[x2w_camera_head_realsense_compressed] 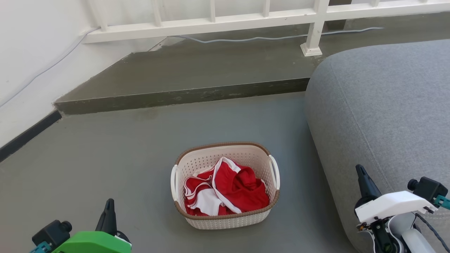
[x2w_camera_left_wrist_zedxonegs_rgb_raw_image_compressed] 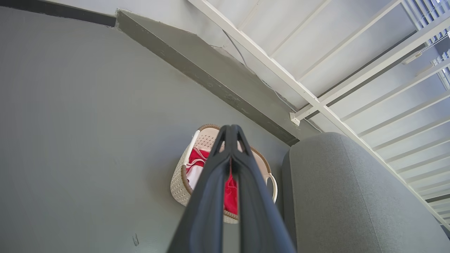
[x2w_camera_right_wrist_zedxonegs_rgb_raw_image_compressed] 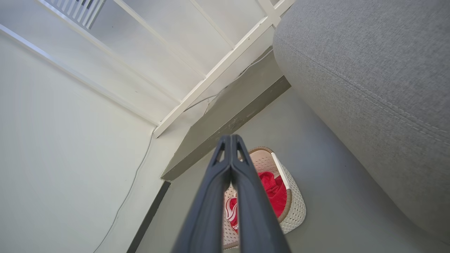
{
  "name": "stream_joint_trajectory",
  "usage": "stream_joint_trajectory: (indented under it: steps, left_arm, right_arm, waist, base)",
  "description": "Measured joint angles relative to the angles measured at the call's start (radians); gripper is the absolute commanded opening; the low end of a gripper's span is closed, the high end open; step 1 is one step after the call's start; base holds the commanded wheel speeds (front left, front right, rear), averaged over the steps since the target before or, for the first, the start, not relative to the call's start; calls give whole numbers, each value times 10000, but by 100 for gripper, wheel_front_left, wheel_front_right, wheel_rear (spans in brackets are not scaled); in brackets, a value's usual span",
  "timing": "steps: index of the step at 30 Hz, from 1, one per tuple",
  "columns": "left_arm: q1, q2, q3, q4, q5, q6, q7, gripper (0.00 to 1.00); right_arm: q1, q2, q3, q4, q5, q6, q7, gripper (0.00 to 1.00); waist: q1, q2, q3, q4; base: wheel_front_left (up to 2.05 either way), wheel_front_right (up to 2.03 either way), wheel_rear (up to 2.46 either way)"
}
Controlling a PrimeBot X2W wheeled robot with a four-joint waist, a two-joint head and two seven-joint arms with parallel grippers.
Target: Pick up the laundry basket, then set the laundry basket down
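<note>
Left gripper [x2w_camera_left_wrist_zedxonegs_rgb_raw_image_compressed: 230, 128] first: its two dark fingers [x2w_camera_left_wrist_zedxonegs_rgb_raw_image_compressed: 207, 203] are pressed together at the tips, with only a thin slit lower down, and they are clamped on nothing. In the left wrist view those tips hang in the air above the laundry basket [x2w_camera_head_realsense_compressed: 228, 222], well apart from its rim. In the head view the same arm sits low at the lower left, its green housing [x2w_camera_head_realsense_compressed: 93, 243] at the bottom edge and one finger pointing up over bare grey floor [x2w_camera_head_realsense_compressed: 105, 158].

Over to the right gripper [x2w_camera_right_wrist_zedxonegs_rgb_raw_image_compressed: 230, 137], and it's the same story: jaws closed tip to tip, empty, touching nothing. The head view has it at the lower right, its white housing [x2w_camera_head_realsense_compressed: 390, 205] in front of the grey sofa cushion [x2w_camera_head_realsense_compressed: 386, 116], with the finger tilted up and slightly left.

The basket stands upright on the floor between the two grippers, ahead of them and just beside the cushion's rounded corner. Its brown rim band is level, with a white loop handle on each side. A crumpled red garment with white trim [x2w_camera_head_realsense_compressed: 242, 189] lies inside, below the rim. Beyond the basket a raised step [x2w_camera_head_realsense_compressed: 182, 96] crosses the floor, with a white railing [x2w_camera_head_realsense_compressed: 246, 21] and a thin cable [x2w_camera_head_realsense_compressed: 263, 37] behind it.
</note>
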Motion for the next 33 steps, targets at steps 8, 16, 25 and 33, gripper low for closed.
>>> stream_joint_trajectory:
  steps: [8,16,25,33]
  left_arm:
    - [-121,8,138,148,-1099,-209,280,0]
    - [-374,17,374,201,-2121,-382,495,0]
    - [-473,21,558,276,-3181,-564,779,0]
    - [-662,29,740,445,-4282,-756,1020,0]
  right_arm:
    - [-148,100,-384,10,1001,173,309,0]
    - [-182,257,-761,25,2019,376,545,0]
    - [-283,318,-1162,65,3053,585,792,0]
    - [-404,430,-1551,94,4027,788,1037,0]
  waist:
    - [0,0,30,67]
    - [0,0,59,135]
    - [0,0,88,202]
    - [0,0,117,269]
  base:
    - [0,0,0]
    - [0,0,0]
    - [0,0,0]
    - [0,0,0]
